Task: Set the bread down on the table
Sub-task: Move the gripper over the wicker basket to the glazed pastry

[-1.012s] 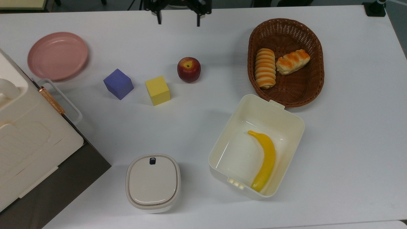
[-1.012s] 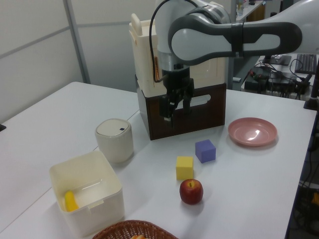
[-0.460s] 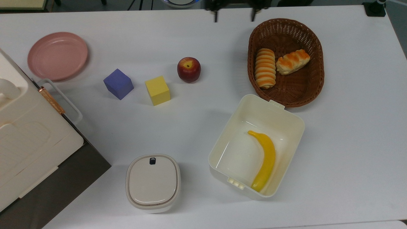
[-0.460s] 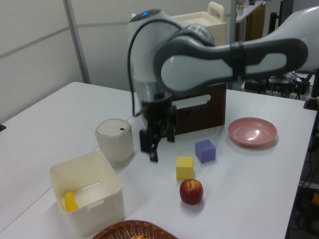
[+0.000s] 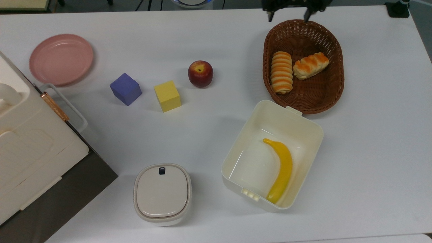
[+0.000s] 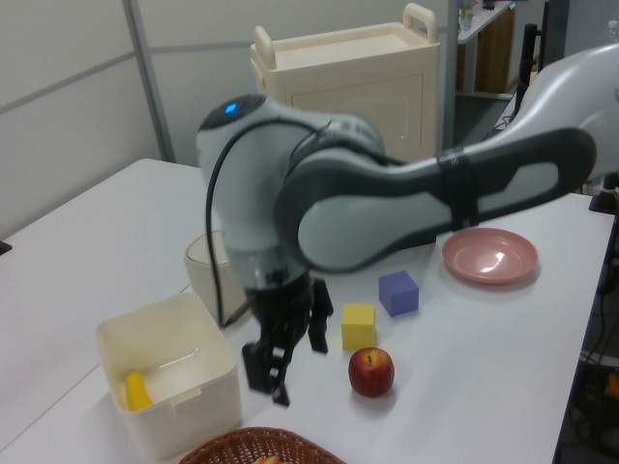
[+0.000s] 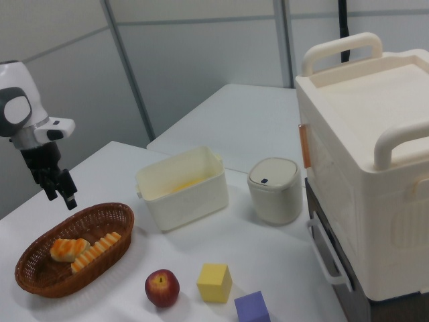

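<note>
The arm (image 6: 406, 208) is being shown as smooth white shells joined by dark grey bands at the joints, with a small blue light glowing on the rounded white joint nearest the wrist. A thin black cable is being run down along that joint. The hand (image 6: 280, 362) is being seen as black, with two slim black fingers (image 6: 311, 319).

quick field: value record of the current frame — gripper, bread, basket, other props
gripper: open, empty, at the basket's far rim in the top view
bread: lying in the wicker basket, not yet grasped
striped roll: in the same basket, on the top view's left of the bread
table: white, bare on the top view's right of the basket
banana: inside the open cream box
apple: on the table, beside the yellow cube
</note>
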